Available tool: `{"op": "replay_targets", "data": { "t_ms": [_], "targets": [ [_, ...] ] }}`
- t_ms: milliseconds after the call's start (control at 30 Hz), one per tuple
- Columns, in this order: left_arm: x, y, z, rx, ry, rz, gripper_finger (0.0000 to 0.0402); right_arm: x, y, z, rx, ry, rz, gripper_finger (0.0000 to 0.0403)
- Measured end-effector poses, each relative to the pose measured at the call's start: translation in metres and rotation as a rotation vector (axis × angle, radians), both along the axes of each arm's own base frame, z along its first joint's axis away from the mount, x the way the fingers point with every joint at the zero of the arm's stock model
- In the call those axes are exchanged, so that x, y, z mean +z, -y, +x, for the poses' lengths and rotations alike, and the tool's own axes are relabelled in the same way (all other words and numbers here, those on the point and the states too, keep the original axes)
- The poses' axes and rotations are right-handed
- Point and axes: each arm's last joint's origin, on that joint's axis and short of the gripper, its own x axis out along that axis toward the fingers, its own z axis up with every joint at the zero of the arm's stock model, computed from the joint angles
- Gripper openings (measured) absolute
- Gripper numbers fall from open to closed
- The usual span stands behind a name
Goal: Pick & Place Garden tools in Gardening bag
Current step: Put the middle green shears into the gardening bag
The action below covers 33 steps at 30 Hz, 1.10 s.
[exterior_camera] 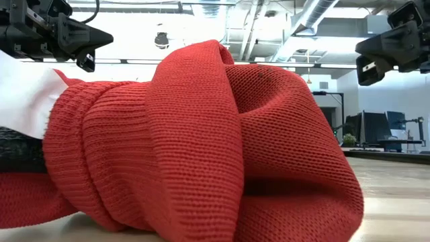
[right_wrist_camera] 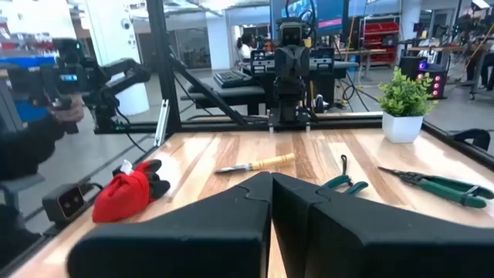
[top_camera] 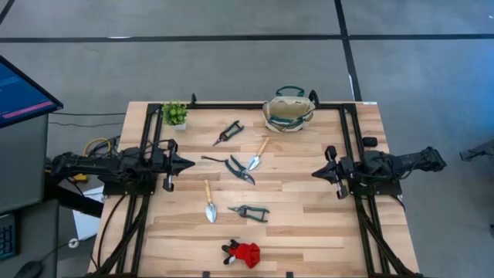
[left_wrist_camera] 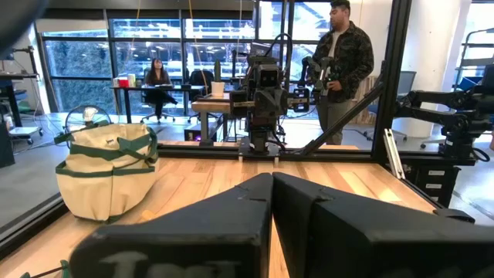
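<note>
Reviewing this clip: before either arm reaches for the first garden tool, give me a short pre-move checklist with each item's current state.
1. Left gripper empty and shut, raised at the table's left side: ok.
2. Right gripper empty and shut, raised at the right side: ok.
3. Gardening bag upright at the far edge, mouth facing up: ok.
4. Tools apart enough for a clean grasp: trowel and green-handled pruners lie separate: ok; other trowel touches the shears: not ok.
5. Red-and-black bundle at the near edge, clear of other tools: ok.
6. Potted plant away from the bag: ok.
</note>
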Motion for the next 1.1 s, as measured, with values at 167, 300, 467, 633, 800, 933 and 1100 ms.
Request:
{"op": "replay_targets", "data": {
  "t_ms": [167,300,467,633,800,933,1100],
  "targets": [
    [0.0,0.0,0.0,0.0,0.0,0.0,0.0002,0.002,0.0,0.0,-0.006,0.018,0.008,0.0001],
    [0.0,0.0,0.0,0.0,0.0,0.0,0.0002,0.005,0.0,0.0,-0.008,0.046,0.014,0.0001],
    [0.0,0.0,0.0,0.0,-0.001,0.001,0.0002,0.005,0.002,0.0,-0.052,0.049,0.017,0.0001],
    [0.0,0.0,0.0,0.0,-0.001,0.002,0.0002,0.006,0.002,0.0,-0.055,0.059,0.019,0.0001],
    [0.014,0.0,0.002,0.004,0.003,0.027,0.0002,0.016,0.002,-0.002,-0.056,0.091,0.027,0.0001],
    [0.027,0.001,0.01,0.005,-0.046,0.059,0.0002,0.023,0.003,-0.004,-0.063,0.089,0.027,0.0001],
    [0.028,0.001,0.03,0.012,-0.178,0.07,0.0002,0.02,0.004,0.002,-0.158,-0.005,0.032,0.0001]
  ]
}}
